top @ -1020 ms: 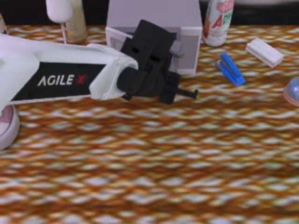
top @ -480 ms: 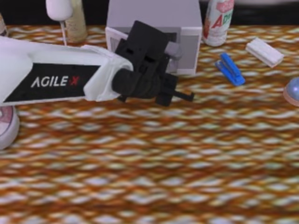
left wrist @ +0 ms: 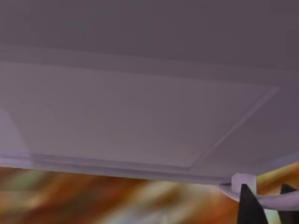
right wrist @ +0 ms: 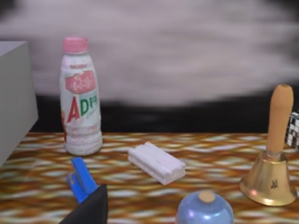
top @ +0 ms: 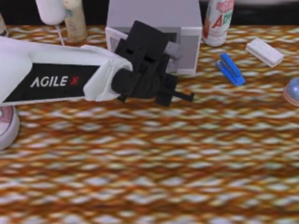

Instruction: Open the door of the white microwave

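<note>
The white microwave stands at the back middle of the table. Its door, a white frame round a grey window, fills the left wrist view. My left gripper is pressed up against the microwave's front. In the left wrist view my left gripper is shut on the door's white bar handle, with a dark fingertip on each side of the bar. I cannot tell whether the door stands ajar. My right arm is parked outside the top view; a dark part of my right gripper shows in the right wrist view.
A pink-capped bottle stands right of the microwave. A blue stapler, a white block and a blue dome bell lie farther right. A brass hand bell stands beyond. A tan bottle stands to the microwave's left.
Since a second ago my left arm and gripper have shifted slightly to the left while at the handle. Over the last half second only the white piece at the top left has visibly moved, to the left.
</note>
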